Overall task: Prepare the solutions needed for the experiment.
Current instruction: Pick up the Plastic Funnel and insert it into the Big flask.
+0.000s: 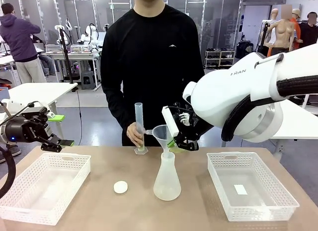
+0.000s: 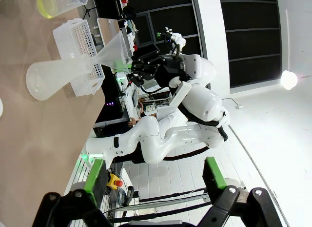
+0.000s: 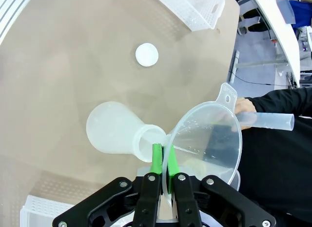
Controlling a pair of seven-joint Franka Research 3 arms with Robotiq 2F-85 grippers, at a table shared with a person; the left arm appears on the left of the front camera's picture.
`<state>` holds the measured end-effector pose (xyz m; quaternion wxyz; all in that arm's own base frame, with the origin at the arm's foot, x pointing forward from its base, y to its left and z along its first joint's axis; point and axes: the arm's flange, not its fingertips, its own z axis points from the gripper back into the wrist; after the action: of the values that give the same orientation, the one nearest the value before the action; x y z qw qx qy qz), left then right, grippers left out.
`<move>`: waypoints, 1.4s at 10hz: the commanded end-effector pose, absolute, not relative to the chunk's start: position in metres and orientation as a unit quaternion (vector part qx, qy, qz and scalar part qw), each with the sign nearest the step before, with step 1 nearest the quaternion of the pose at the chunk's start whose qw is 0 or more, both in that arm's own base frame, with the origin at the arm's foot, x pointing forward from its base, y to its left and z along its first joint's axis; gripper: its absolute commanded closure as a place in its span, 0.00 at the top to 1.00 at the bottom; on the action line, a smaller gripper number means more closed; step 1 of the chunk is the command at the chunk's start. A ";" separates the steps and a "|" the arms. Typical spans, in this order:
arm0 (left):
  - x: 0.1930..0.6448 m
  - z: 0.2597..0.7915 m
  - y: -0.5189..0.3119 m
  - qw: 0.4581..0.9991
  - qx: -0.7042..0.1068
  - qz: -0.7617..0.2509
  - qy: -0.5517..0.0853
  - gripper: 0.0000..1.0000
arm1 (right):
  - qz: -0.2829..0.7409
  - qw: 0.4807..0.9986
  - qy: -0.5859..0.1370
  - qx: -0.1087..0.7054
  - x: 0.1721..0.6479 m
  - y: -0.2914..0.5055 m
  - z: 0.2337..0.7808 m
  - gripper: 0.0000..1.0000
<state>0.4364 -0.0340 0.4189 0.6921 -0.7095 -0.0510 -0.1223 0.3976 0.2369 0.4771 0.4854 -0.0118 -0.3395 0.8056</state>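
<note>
Table (image 1: 114,216) — cap (image 1: 120,187), flask (image 1: 167,179) nr soln (image 2: 46,5)

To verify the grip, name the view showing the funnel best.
Right wrist view: the funnel is close, its rim pinched by the right gripper. The front view shows it side-on above the flask; the left wrist view shows it far off, lying sideways in frame.

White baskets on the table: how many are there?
2. One white basket lies at the table's left end, the other basket at its right end, either side of the flask. None seems hidden on this table.
</note>
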 end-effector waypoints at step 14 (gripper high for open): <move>0.437 0.422 -0.034 0.692 -0.710 -0.122 -0.049 1.00 | 0.798 0.482 -0.362 0.026 0.416 0.224 0.434 0.24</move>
<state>0.4364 -0.0340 0.4189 0.6921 -0.7095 -0.0510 -0.1223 0.4094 0.2258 0.4412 0.4963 0.0234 -0.3512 0.7936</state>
